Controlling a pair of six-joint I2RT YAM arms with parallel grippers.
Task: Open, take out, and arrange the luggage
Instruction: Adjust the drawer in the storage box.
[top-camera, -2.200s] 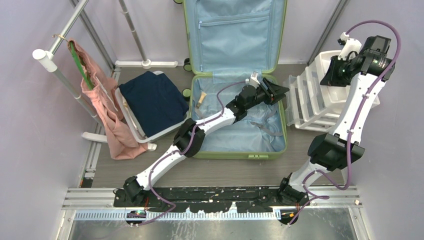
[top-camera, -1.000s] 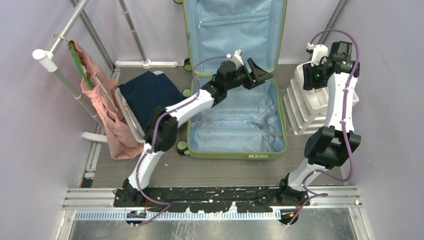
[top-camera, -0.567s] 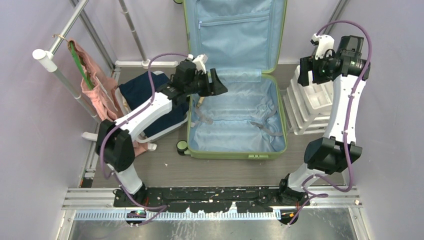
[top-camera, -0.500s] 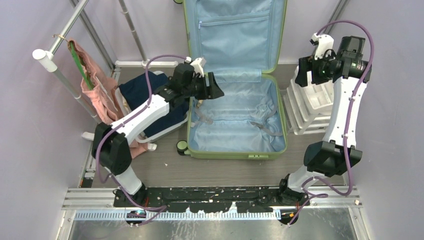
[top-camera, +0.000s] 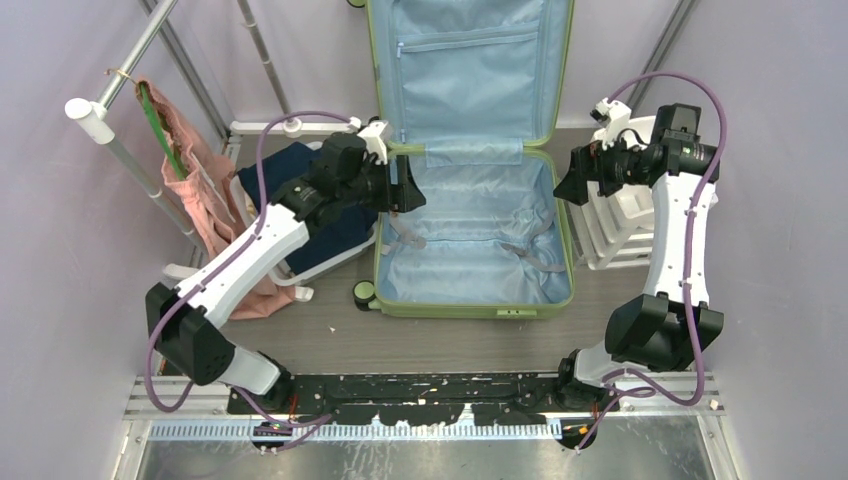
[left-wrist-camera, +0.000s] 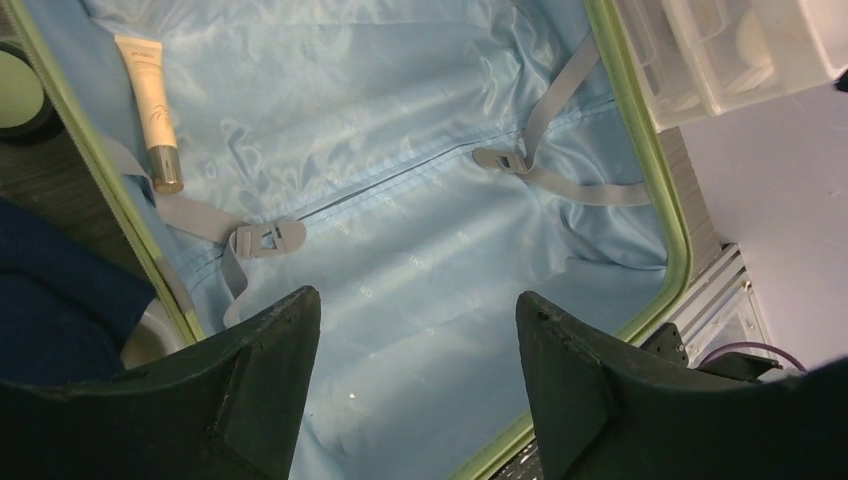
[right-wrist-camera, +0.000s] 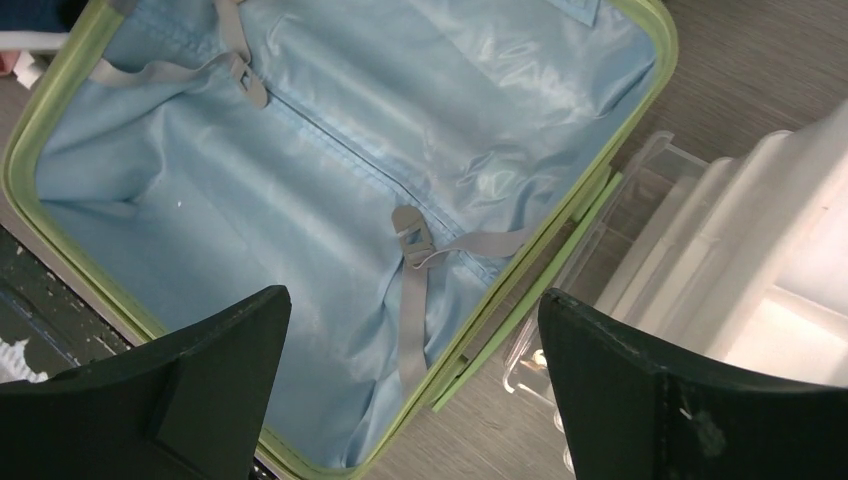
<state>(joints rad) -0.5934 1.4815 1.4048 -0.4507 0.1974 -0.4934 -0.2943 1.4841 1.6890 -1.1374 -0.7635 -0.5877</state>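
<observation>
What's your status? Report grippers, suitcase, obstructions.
Left gripper and right gripper open, empty, one at each side of suitcase. Suitcase open; cream tube inside by left rim. Unbuckled straps lie near tube.

Text check | nothing I can read | cream tube in the luggage bears faint print, too small
</observation>
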